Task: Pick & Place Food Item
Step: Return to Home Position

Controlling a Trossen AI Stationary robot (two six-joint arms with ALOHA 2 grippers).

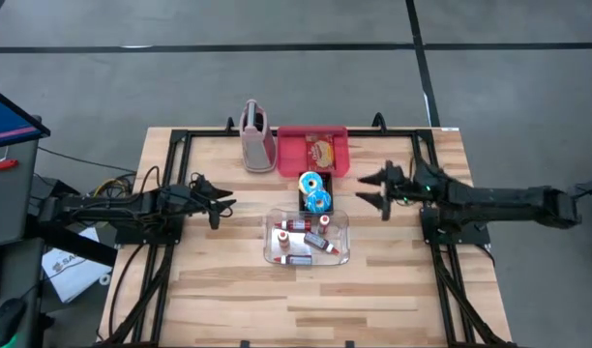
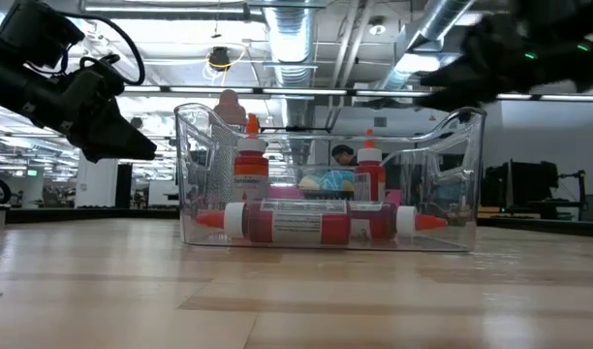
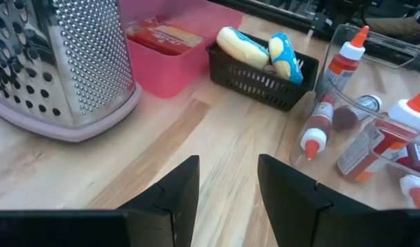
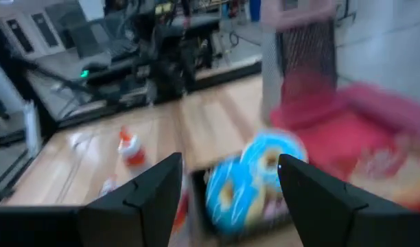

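Clear bin [image 2: 452, 174] sits closest to the near edge of the tabletop [image 1: 228, 290], about midway between the left and right edges. Contents: sauce bottles with orange caps, one lying along the front wall [image 2: 296, 222], two upright behind it [image 2: 250, 165].

Black bin [image 3: 254, 82] stands just behind the clear bin, toward the far edge. Whether the two touch cannot be told. Two blue donuts [image 1: 311, 182] are in the black bin, tilted side by side with their iced faces up. The left wrist view shows the pale underside of one [image 3: 243, 46] and the blue icing of the other [image 3: 285, 58].

Pink tray [image 1: 288, 155] is at the far edge, just behind the black bin, with a red packet [image 1: 321, 151] inside. Metal grater [image 1: 256, 137] with a pink base stands upright just left of the tray.

Left gripper [image 1: 222, 202]: fingers spread apart and holding nothing. It is raised above the tabletop, left of the two bins and pointing toward them.

Right gripper [image 1: 362, 189]: fingers likewise apart and holding nothing. It is raised above the tabletop, right of the black bin and pointing at it. The donuts show between its fingers in its wrist view.

Both grippers are well apart from the bins.
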